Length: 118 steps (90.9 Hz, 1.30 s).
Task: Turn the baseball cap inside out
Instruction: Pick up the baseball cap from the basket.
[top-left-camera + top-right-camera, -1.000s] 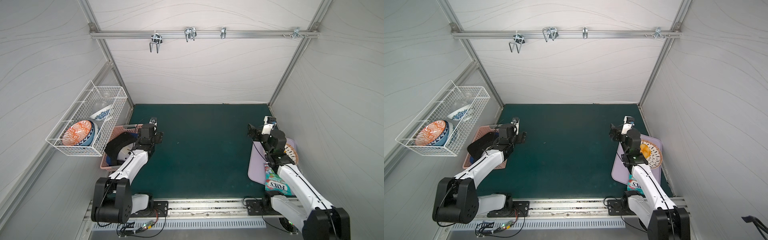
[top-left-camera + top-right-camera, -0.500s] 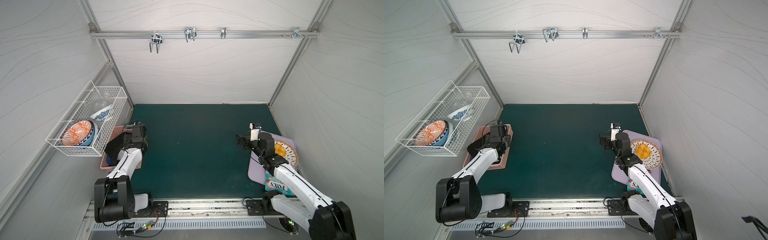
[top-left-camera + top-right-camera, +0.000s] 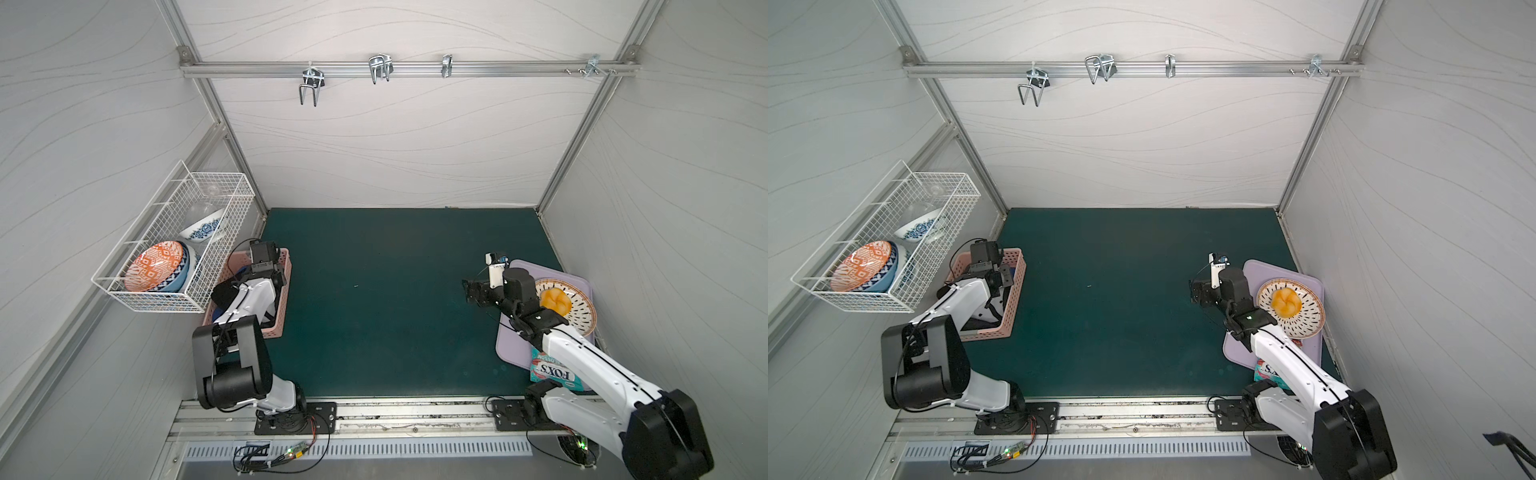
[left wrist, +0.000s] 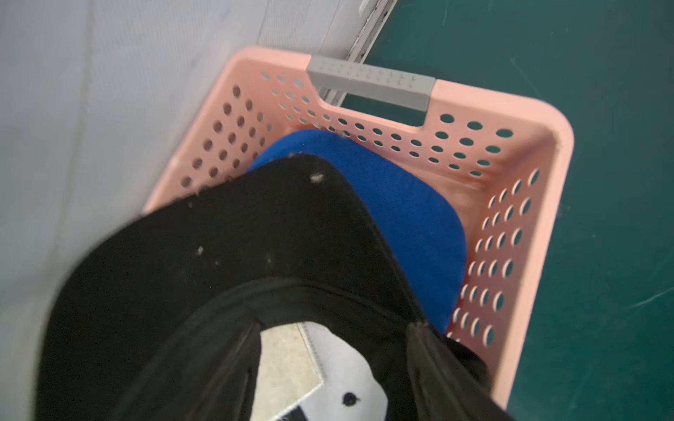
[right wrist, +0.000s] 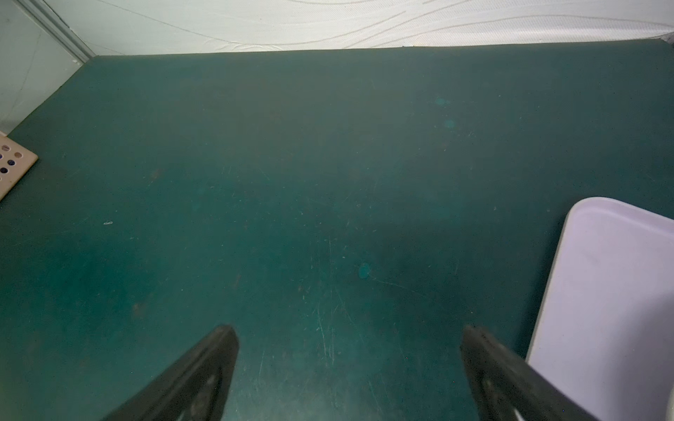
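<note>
Right fingers [image 5: 204, 371]: spread wide apart with nothing between them, hovering above bare tabletop [image 3: 395, 316], just beside the lavender tray [image 3: 510, 351].
Tabletop middle: no cap lies here, so the place for the turning work is not in use yet.
Pink basket [image 4: 492, 96]: stands at the left edge of the tabletop against the side wall; the left arm [image 3: 253, 293] reaches down into it.
Black baseball cap [image 4: 226, 248]: inside the basket, brim toward the basket's handle end, lying over a blue piece [image 4: 408, 218] that seems to be the brim of a second cap.
Cap crown: its opening faces the left wrist camera; white lining and a label show inside and black cloth outside, so I judge it is not turned.
Left fingers: hard to make out against the black cap; they are partly open, but I cannot tell whether they hold the cap.
Done: probably only the reach to the cap.
Remaining: grip the cap, bring it out of the basket, push the crown through with both arms.
</note>
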Available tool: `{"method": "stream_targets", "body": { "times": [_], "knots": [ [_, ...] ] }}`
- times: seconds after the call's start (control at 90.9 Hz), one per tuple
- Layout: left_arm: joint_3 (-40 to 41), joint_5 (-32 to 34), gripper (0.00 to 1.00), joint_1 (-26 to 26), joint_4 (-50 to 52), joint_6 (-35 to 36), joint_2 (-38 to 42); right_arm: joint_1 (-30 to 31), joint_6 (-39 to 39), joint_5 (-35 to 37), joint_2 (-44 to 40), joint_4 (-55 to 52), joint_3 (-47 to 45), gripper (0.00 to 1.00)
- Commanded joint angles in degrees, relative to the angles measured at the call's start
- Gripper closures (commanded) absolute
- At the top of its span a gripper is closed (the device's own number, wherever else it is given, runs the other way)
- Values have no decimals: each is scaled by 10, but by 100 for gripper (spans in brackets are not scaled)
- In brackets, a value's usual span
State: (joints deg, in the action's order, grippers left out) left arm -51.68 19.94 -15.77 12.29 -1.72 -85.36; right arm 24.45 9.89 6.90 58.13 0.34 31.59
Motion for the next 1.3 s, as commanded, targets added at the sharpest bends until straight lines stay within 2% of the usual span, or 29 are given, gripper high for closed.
{"method": "stream_targets", "body": {
  "times": [0.0,0.231,0.484,0.561,0.627,0.693,0.704,0.924,0.99,1.056,1.155,1.287],
  "knots": [
    [-34,-79,19,-8,18,-35,-14,7,0,9,-12,-10,-12,1],
    [-48,-150,0,-6,55,-73,-14,11,6,14,6,-1,-18,1],
    [-20,-131,1,5,70,-151,17,14,5,7,41,10,-12,1],
    [-28,-116,13,5,82,-160,-8,16,6,8,46,10,-9,1],
    [-33,-107,35,5,84,-170,-23,18,6,10,45,10,-8,1],
    [-28,-112,51,5,74,-180,-23,19,5,11,42,9,-10,1],
    [-27,-113,51,5,72,-181,-22,19,5,11,42,8,-12,1],
    [-12,-100,95,6,44,-176,25,19,9,8,33,2,-21,1],
    [-6,-94,100,5,35,-169,43,20,10,8,33,0,-20,1],
    [-1,-101,100,5,24,-154,63,20,9,9,31,-3,-20,1],
    [7,-144,100,10,-2,-136,76,20,9,9,29,-6,-17,1],
    [-3,-205,100,32,-11,-130,43,20,11,11,30,-8,-15,1]
  ]
}}
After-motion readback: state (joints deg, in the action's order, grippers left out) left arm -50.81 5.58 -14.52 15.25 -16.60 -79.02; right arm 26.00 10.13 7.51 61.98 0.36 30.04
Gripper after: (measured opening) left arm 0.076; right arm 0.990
